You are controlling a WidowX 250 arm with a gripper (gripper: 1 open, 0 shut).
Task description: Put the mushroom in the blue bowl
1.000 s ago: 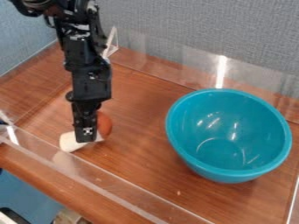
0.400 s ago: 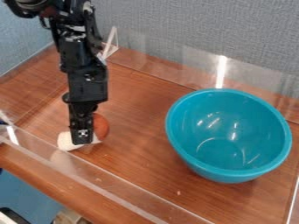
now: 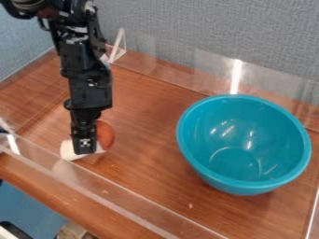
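Camera view looks down across a brown wooden table (image 3: 149, 121) with my black arm (image 3: 77, 65) reaching in from the upper left and standing nearly upright over the table's left side. My gripper (image 3: 85, 145) points straight down at the wood, and its jaws are pinched tight on the mushroom (image 3: 100, 137), whose reddish-orange cap bulges out on the right of my fingers while its cream-white stem (image 3: 73, 150) pokes out low on the left, at the table surface. Whether the mushroom rests on the wood or sits just clear of it, I cannot tell from this angle. Well apart from it, on the right half of the table, sits the blue bowl (image 3: 244, 187), upright, deep and glossy, with a pale glare on its inner wall and nothing inside that I can see. A clear plastic barrier (image 3: 237, 75) runs along the far edge of the table behind the bowl, and a similar low clear strip (image 3: 50, 168) edges the near side. Behind everything is a grey-blue textured wall (image 3: 212, 28).
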